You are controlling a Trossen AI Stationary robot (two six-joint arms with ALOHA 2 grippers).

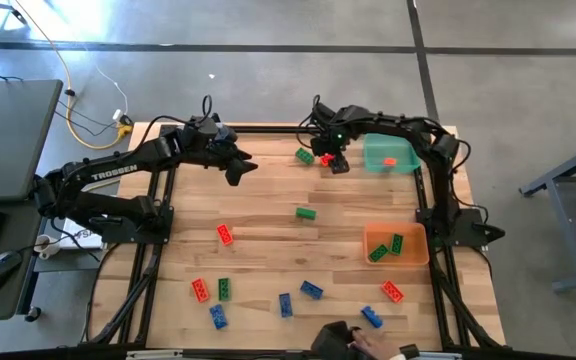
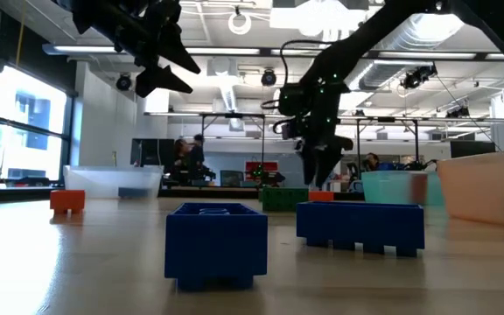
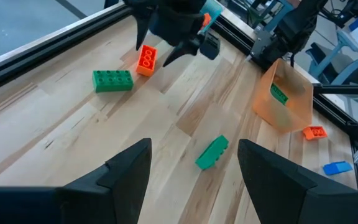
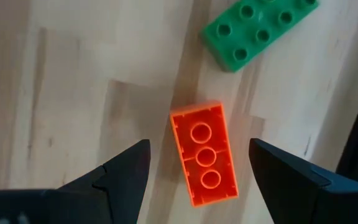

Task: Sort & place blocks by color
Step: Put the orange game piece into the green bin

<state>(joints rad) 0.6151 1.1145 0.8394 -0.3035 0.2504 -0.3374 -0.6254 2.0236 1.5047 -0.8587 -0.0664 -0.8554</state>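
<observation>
Near edge: a person's hand (image 1: 353, 341) rests at the table's (image 1: 268, 255) near rim, beside a blue block (image 1: 371, 317).
Near blocks: more blue blocks (image 1: 311, 290), a red block (image 1: 200, 290) beside a green block (image 1: 224, 289), and another red block (image 1: 393, 291) lie scattered on the wood.
Orange bin (image 1: 396, 244): near the right side, holding two green blocks (image 1: 378, 253).
Middle: a red block (image 1: 225, 234) and a green block (image 1: 305, 212) lie well apart on bare wood.
Left gripper (image 1: 240, 168): hangs above the table's far left part, fingers spread, holding nothing.
Right gripper (image 4: 197, 163): poised directly over a red block (image 4: 204, 155), fingers parted on either side of it, not touching it.
Far blocks: that red block lies just beside a green block (image 4: 258, 30), near the far edge.
Teal bin (image 1: 389, 154): far right corner, with one red block (image 1: 389, 161) inside.
</observation>
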